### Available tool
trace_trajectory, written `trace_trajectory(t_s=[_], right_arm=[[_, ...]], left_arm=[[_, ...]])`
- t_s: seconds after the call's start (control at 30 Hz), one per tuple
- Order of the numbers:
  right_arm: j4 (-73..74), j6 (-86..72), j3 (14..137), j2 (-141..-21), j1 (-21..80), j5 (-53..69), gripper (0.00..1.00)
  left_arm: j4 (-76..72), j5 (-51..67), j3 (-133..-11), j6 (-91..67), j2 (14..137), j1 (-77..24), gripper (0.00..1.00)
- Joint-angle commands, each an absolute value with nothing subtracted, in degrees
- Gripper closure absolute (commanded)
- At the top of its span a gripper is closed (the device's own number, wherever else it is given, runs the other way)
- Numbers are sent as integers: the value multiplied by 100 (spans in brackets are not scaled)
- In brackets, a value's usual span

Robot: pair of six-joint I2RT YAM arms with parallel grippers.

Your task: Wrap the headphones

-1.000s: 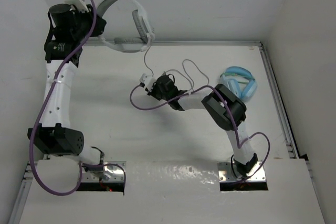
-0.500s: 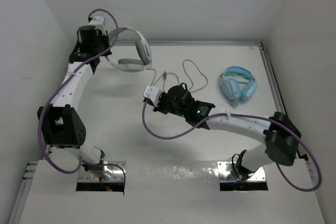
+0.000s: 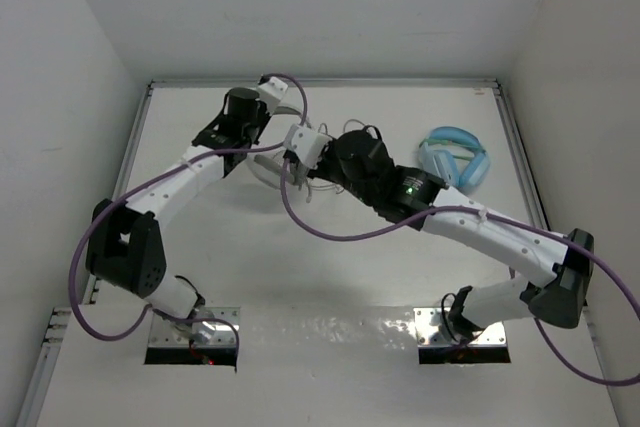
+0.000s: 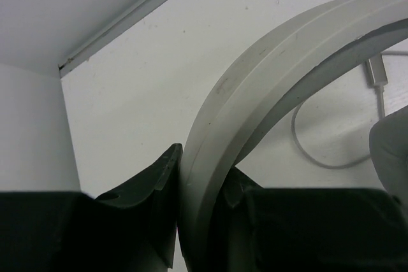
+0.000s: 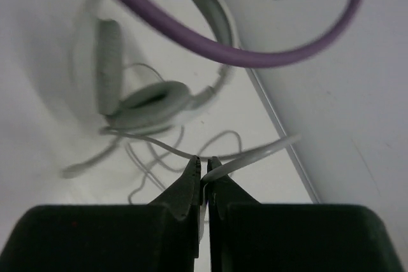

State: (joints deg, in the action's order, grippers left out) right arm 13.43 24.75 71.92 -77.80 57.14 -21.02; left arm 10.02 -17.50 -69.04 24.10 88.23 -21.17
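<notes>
Whereas a second ago the left arm held the headphones high in the far left corner, it now reaches diagonally toward the far middle of the counter, and the headphones sit lower there. The right arm, then folded with its elbow near the middle, is now stretched out. Its elbow is at the near right, its long forearm runs across to the far middle, and its wrist is just beside the left wrist.

Tight on the grey headband, the left end effector grips it with a dark finger on each side. The right end effector is pinched nearly closed on the thin grey cable, which sags in loops behind it.

From the left grip the headband arcs up and to the right in the wrist view, with the cable's plug lying beyond it. The right wrist view shows the ear cups, blurred, hanging under the left wrist. From above both wrists hide most of the headphones, so I cannot tell their long axis. The light blue headphones lie well apart to the right.
</notes>
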Motion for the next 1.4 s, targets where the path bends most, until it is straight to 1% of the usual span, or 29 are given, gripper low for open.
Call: trace_trajectory(t_s=[0.0, 0.03, 0.1, 0.2, 0.27, 0.3, 0.33, 0.43, 0.6, 0.63, 0.73, 0.87, 0.93, 1.1, 1.27, 1.3, 1.33, 1.37], right_arm=[[1643, 2690, 7488, -7849, 5284, -2786, 100], [1704, 2681, 7488, -7840, 5021, -2751, 100], [1723, 2716, 7462, -7805, 4809, -2611, 100], [1539, 2795, 7296, -7743, 4387, -2172, 100], [1110, 2909, 7121, -7691, 3966, -1628, 100], [1107, 2918, 7076, -7673, 3964, -1461, 100], [899, 2927, 7075, -7682, 3738, -1059, 100], [633, 2690, 7163, -7795, 3262, -468, 100], [221, 2040, 6901, -7980, 2699, -18, 100], [37, 1943, 6830, -7980, 2585, 9, 100], [-324, 1565, 6697, -8121, 2444, 395, 100], [-492, 1223, 6645, -8367, 2365, 396, 100], [-807, 1012, 6417, -8385, 2233, 483, 100], [-1598, 387, 5767, -8306, 2066, 817, 100], [-1661, -138, 5861, -8665, 2074, 1325, 100], [-1679, -280, 5906, -8823, 2074, 1545, 93], [-1714, -368, 5906, -8911, 2074, 1721, 80], [-1862, -447, 5906, -8999, 2074, 1940, 52]], left_arm=[[360, -1837, -6847, 2856, 8174, -2241, 100], [430, -1602, -6803, 3074, 8069, -2259, 100], [518, -1460, -6654, 3269, 7998, -2355, 100], [1053, -898, -6749, 3366, 7972, -2399, 100], [1570, -310, -6924, 3200, 7963, -2399, 100], [1765, -99, -6995, 3156, 7963, -2399, 100], [1932, 321, -7066, 3086, 7945, -2399, 100], [2381, 746, -7321, 2769, 7875, -2391, 100], [2865, 984, -7795, 2094, 7805, -2391, 100], [2926, 1193, -7866, 2022, 7813, -2391, 100], [3190, 1633, -8059, 1724, 7840, -2391, 100], [3392, 1977, -8314, 1354, 7814, -2321, 100], [3506, 2135, -8411, 1152, 7796, -2250, 100], [3507, 2355, -8569, 687, 7796, -1864, 100], [3349, 2917, -8622, 151, 7796, -1495, 100], [3288, 3214, -8674, -85, 7805, -1390, 100], [3278, 3321, -8727, -88, 7813, -1389, 100], [3278, 3435, -8797, -332, 7831, -1319, 100]])
